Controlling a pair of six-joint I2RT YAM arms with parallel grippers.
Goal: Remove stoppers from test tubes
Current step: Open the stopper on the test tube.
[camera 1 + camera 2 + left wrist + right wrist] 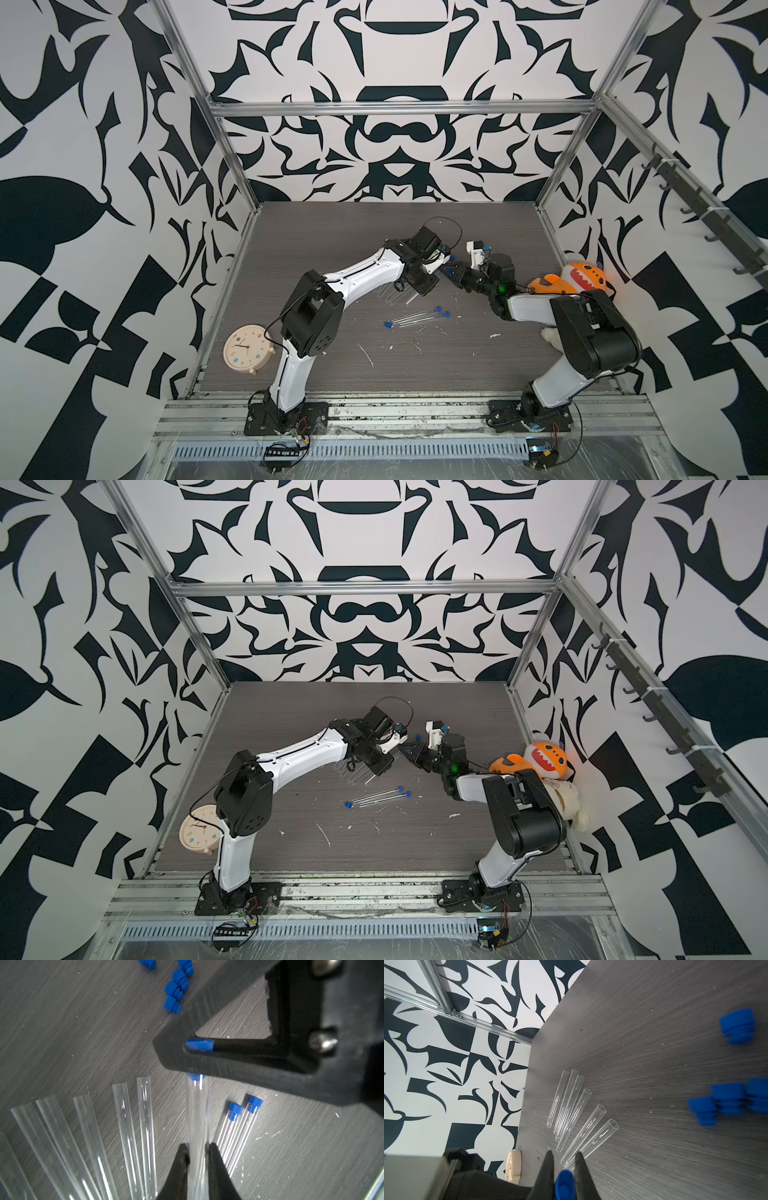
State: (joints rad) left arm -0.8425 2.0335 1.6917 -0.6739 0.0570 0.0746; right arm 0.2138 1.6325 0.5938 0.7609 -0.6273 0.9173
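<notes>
Desk (pixel 332 249) of dark grey wood-grain laminate carries everything. The white-and-black left arm (pixel 361 270) and right arm (pixel 536 307) reach in from its near edge and meet over the middle, a little towards the right edge. An orange plush toy with a toothy mouth (pixel 586 278) slumps at the right edge. A round cream alarm clock (pixel 245 349) sits by the near left corner. The left gripper (pixel 197 1147) pinches a long clear test tube (pixel 197 1109), raised above the desk. The right gripper (pixel 564 1153) is pressed onto the bright blue plug-shaped stopper (pixel 199 1045) seated in that tube's mouth. Six open clear tubes (pixel 583 1113) lie fanned under the left arm. Three stoppered tubes (pixel 415 320) lie together near the centre. Loose blue stoppers (pixel 174 991) cluster on the desk near the grippers.
</notes>
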